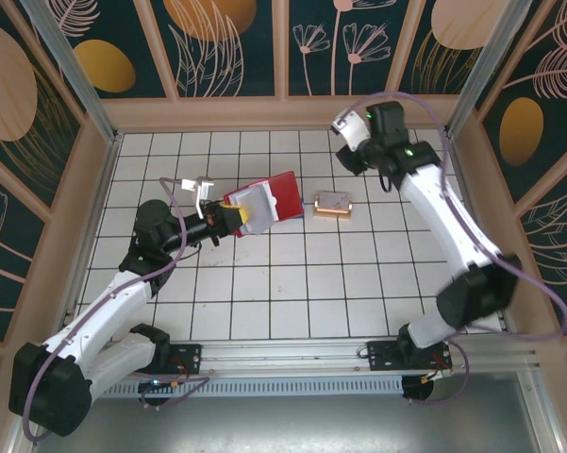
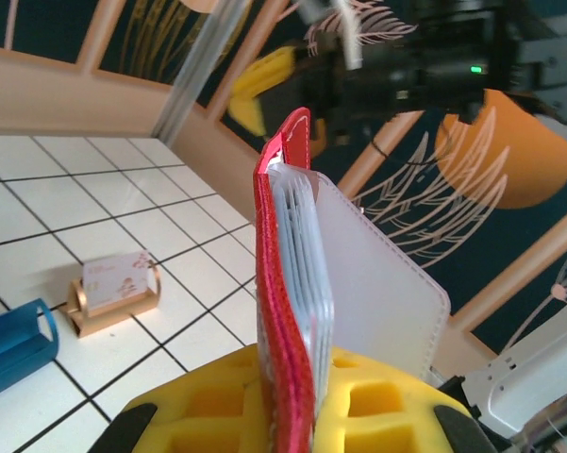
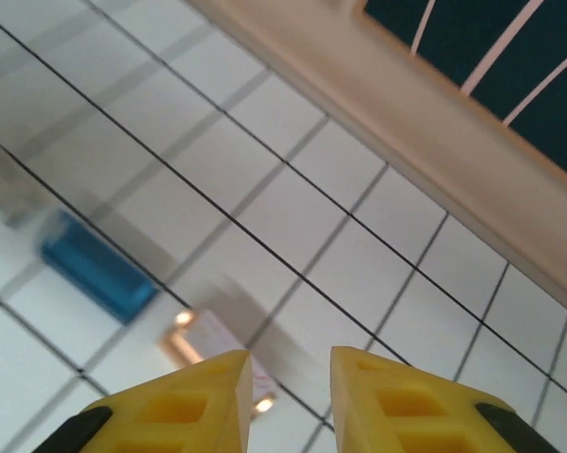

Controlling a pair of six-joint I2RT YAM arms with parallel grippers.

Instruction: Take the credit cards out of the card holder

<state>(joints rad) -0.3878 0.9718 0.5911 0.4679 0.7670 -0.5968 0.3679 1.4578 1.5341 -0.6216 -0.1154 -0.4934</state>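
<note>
Left arm: left pincer (image 1: 236, 219) is clamped on the card holder (image 2: 281, 283) and holds it lifted off the worktop (image 1: 264, 302), left of centre and towards the far side. In the left wrist view the red cover stands on edge between the yellow fingers (image 2: 208, 401).

Grey see-through pockets (image 2: 307, 274) fan out just beside the red cover. A pale panel (image 2: 382, 283) stands out to their right. It has an edge seam, so I cannot tell whether it is a card or an inner flap.

Credit cards: none seen loose on the tiles, and no dark card made out. Judged not yet drawn from the pockets.

Centre: a copper block (image 1: 333, 204) lies on the worktop, just right of the holder and apart from it. A blue block (image 2: 14, 342) sits near it.

Right arm: right pincer (image 3: 290, 377) is up near the far wall, well apart from the holder. Its jaws are narrowly parted and nothing is between them.

Status: holder presented and steadied. Left to do: the right pincer reaches in, pinches a card edge and pulls, then repeats for the second card.
</note>
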